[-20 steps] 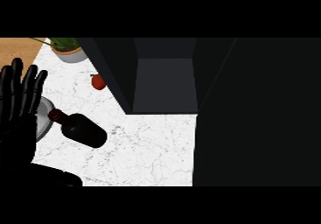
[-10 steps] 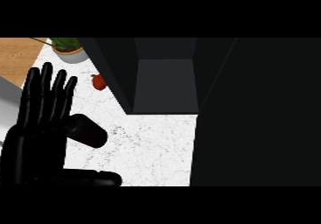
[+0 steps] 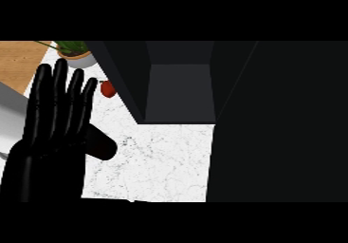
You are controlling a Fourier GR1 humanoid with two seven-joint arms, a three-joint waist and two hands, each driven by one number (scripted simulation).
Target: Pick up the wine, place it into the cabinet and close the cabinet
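The wine bottle [image 3: 101, 145] is dark and lies on the white marble counter [image 3: 162, 166] at the left; only its rounded body end shows past my left hand. My left hand [image 3: 54, 123] stands in front of the bottle with its fingers straight and pointing up, hiding the bottle's neck. The cabinet [image 3: 180, 90] stands open at the top middle, with a dark grey inside. A broad black panel [image 3: 281, 123] fills the right side of the view. My right hand does not show.
A potted plant [image 3: 75, 51] stands at the top left by a wooden surface [image 3: 15, 59]. A small red fruit [image 3: 107, 88] lies just left of the cabinet's wall. A pale grey thing [image 3: 7, 111] shows at the left edge behind my hand.
My left hand has moved right from the left edge and now covers the bottle's neck and the grey dish beside it. The bottle and cabinet have not moved.
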